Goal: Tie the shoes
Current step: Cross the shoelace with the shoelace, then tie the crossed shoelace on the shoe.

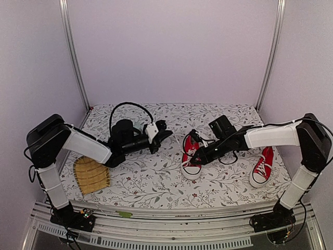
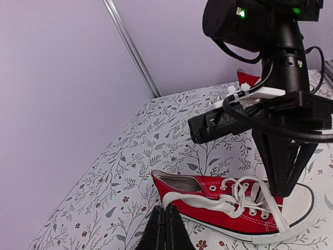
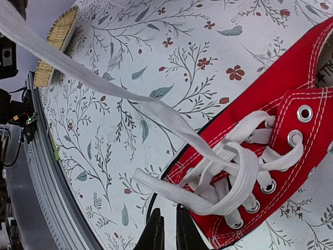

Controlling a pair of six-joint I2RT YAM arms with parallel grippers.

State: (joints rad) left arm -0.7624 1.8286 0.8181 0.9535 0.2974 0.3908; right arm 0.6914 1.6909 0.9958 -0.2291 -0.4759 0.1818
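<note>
One red shoe (image 1: 191, 159) with white laces lies mid-table, toe toward me; the other shoe (image 1: 261, 166) lies apart at the right. My left gripper (image 2: 166, 214) is shut on the end of a white lace (image 2: 200, 202), which runs from its tips to the shoe (image 2: 244, 213). In the right wrist view that lace (image 3: 104, 86) stretches up and left from the shoe (image 3: 281, 104). My right gripper (image 3: 169, 221) hovers over the shoe's toe end, its fingers a narrow gap apart with nothing between them. A loose lace loop (image 3: 171, 185) lies just past its tips.
A woven bamboo tray (image 1: 91, 174) lies at the table's front left. The floral tablecloth (image 1: 156, 182) ends at a metal rail along the near edge. Purple walls and two corner posts close in the back and sides.
</note>
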